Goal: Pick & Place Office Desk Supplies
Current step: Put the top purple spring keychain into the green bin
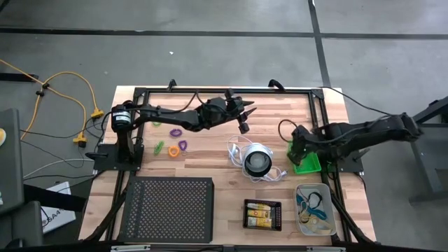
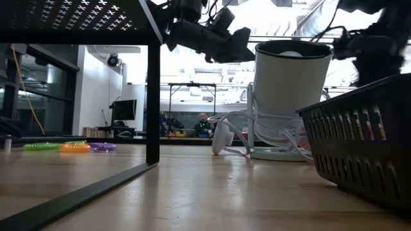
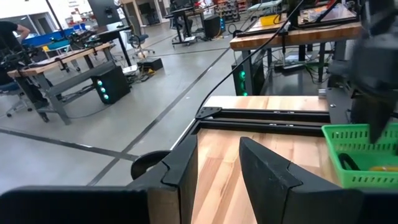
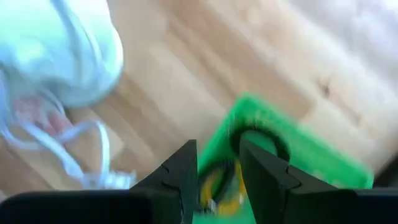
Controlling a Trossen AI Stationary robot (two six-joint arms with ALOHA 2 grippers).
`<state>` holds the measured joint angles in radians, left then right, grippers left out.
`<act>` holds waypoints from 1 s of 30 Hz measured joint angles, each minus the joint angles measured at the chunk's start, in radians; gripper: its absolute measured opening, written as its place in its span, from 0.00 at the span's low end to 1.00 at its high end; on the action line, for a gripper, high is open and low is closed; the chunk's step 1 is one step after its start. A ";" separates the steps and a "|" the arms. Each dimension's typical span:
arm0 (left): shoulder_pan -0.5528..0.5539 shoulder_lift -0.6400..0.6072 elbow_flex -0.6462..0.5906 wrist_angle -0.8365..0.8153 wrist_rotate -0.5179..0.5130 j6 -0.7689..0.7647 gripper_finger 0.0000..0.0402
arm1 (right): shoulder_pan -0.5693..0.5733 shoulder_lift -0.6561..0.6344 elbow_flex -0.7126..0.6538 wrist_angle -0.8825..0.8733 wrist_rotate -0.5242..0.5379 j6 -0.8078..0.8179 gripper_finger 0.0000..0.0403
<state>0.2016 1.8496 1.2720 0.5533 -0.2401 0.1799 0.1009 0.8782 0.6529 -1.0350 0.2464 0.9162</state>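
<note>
Lying seemingly below the right gripper: loops in green tray.

I was running the rig in a large industrial lab or workshop: a bare grey concrete floor with dark seam lines stretched around my wooden-slat table. Beyond it stood long wooden workbenches on metal frames, rolling office chairs and green-lit black computer towers.

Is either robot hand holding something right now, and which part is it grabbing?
No, neither. The right hand hangs open over the green tray, where loops lie loose. The left hand is open in the air with nothing between its fingers.
</note>
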 joint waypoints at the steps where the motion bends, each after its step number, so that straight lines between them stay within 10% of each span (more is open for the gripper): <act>1: -0.003 0.000 0.000 0.000 0.000 0.001 0.28 | -0.025 -0.004 0.000 0.028 0.011 -0.038 0.27; 9: -0.018 0.000 0.000 -0.016 -0.038 0.004 0.28 | -0.300 -0.007 0.000 0.329 0.008 -0.447 0.27; 16: -0.012 -0.061 0.000 -0.141 -0.184 0.068 0.28 | -0.562 0.048 0.000 0.659 -0.252 -0.717 0.27; 30: -0.017 -0.176 0.000 -0.312 -0.288 0.156 0.28 | -0.732 0.522 0.105 1.208 -0.600 -0.902 0.27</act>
<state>0.1848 1.6733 1.2724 0.2416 -0.5282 0.3359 -0.6312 1.3999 0.7576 0.1734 -0.3540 0.0138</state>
